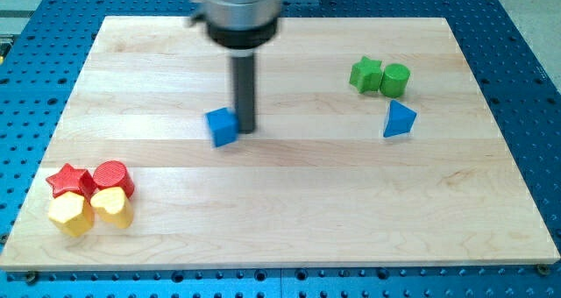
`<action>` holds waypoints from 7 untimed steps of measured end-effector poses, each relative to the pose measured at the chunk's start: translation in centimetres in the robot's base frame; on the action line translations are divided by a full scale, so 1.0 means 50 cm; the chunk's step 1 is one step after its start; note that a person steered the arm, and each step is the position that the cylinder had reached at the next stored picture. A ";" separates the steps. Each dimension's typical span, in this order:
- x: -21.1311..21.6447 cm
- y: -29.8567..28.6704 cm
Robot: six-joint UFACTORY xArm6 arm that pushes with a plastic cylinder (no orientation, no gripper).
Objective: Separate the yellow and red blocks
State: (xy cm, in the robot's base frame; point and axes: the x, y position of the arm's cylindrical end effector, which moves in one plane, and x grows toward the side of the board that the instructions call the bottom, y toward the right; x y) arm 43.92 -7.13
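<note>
Red and yellow remain packed together at the view's bottom left: red star block point(68, 180), red cylinder block point(113, 176), yellow hexagon block point(70, 213), yellow heart block point(112, 206), all touching. Nothing separated yet. My tip point(246, 127), fingerless, sits far off beside the blue cube block point(223, 126).

My tip point(247, 128) sits in the upper middle of the frame, left of centre. The dark rod stands upright, running straight down from a blurred silver and black mount at the top edge.
</note>
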 end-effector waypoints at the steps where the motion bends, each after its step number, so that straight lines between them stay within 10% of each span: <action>1: 0.030 0.070; 3: 0.076 -0.229; 5: 0.096 -0.030; 6: 0.317 -0.057; 7: 0.334 -0.218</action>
State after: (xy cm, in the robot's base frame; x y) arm 60.61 -18.02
